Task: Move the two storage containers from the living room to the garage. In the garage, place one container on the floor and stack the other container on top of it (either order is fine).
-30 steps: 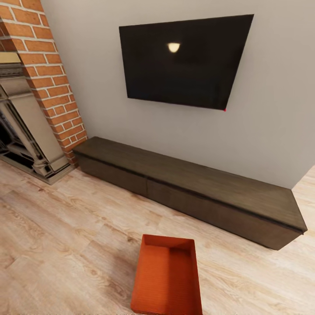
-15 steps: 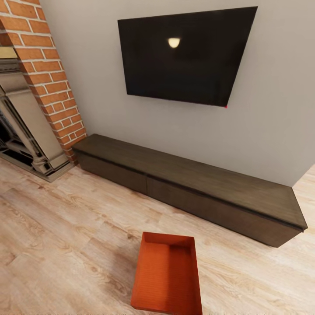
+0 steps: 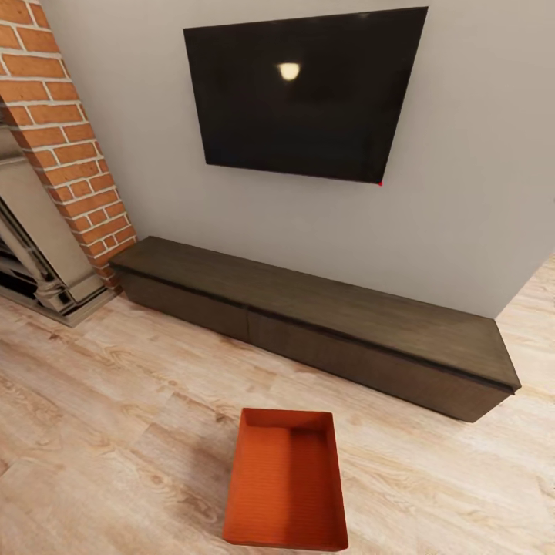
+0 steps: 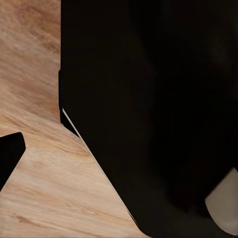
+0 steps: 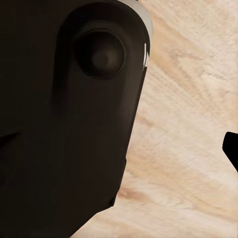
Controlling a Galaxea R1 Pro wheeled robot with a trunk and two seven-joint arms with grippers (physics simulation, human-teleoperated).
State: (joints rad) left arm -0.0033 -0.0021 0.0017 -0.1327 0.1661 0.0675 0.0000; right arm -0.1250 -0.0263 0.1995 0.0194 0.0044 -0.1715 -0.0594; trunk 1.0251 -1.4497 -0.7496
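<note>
Orange-red, open-topped, one storage container sits empty on the light wood plank floor before the low TV cabinet, awaiting pickup, while whether my jaws are spread or closed I cannot tell.

Light: bright and even all over the room.
Glare: a small pale lamp spot shines on the black TV.
Shadows: a soft dark patch lies on the wood floor to the left of the orange container.
Edges: the brick column and the TV lean and look stretched.
Sharpness: the head view is clear; in both wrist views the wood grain looks soft and smeared beside big black shapes.
</note>
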